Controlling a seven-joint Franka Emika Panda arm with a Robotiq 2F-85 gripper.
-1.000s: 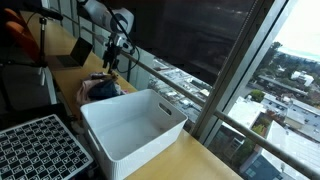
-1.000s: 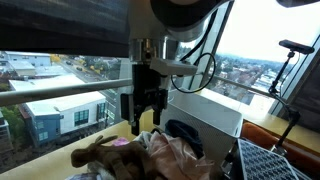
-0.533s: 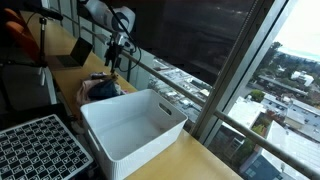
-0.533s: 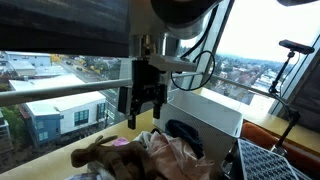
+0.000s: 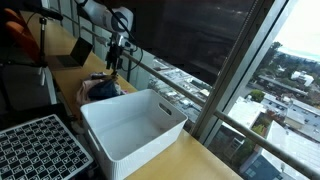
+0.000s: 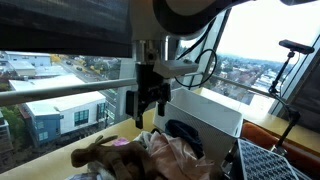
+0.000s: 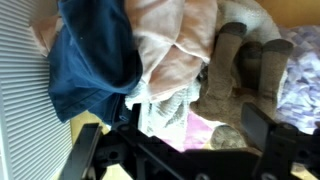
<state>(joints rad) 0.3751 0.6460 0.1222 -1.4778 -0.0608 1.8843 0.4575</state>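
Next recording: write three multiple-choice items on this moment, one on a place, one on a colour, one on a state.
1. Relative to the white bin, the clothes pile lies: A inside it; B beside it; C under it.
2. The garment at the left of the wrist view is: A dark blue; B yellow; C red.
3. The gripper is: A shut on cloth; B open and empty above the pile; C shut on the bin's rim.
Answers: 1 B, the pile sits on the table next to the bin; 2 A, the wrist view shows it plainly; 3 B, the fingers stand apart with nothing between them.
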